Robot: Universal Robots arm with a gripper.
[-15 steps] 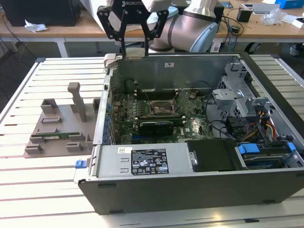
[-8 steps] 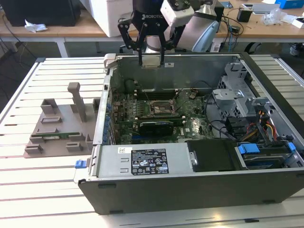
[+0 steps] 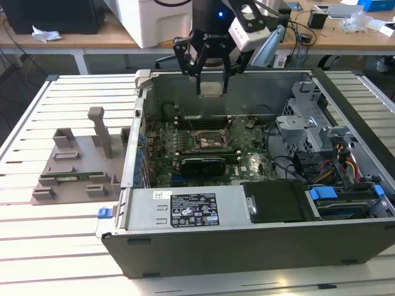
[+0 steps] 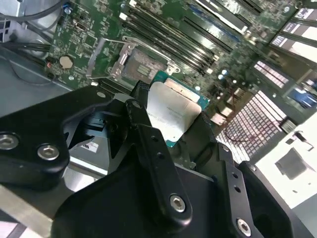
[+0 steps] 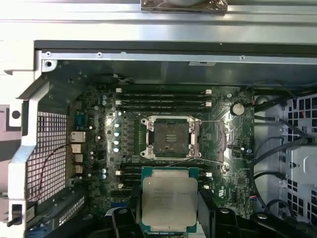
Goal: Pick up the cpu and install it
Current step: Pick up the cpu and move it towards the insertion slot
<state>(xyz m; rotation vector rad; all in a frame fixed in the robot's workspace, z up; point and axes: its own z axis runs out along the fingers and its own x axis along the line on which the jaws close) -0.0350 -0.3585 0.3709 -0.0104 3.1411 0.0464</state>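
In the exterior view, the black two-fingered gripper (image 3: 212,91) hangs over the open grey computer case (image 3: 247,246), clamped on the small square silver-topped cpu (image 3: 212,88). In the second wrist view, the cpu sits, perhaps tilted, above the green motherboard (image 4: 89,49). In the first wrist view, the silver socket frame (image 5: 170,137) stands open.

This is a robotics lab or workshop. An open computer case (image 3: 247,253) lies on a slatted metal table (image 3: 55,246) under a robot arm (image 3: 213,24), with a grey parts fixture (image 3: 80,166) beside it. Behind stand wooden workbenches (image 3: 117,38) littered with cables (image 3: 295,28) and small gear.
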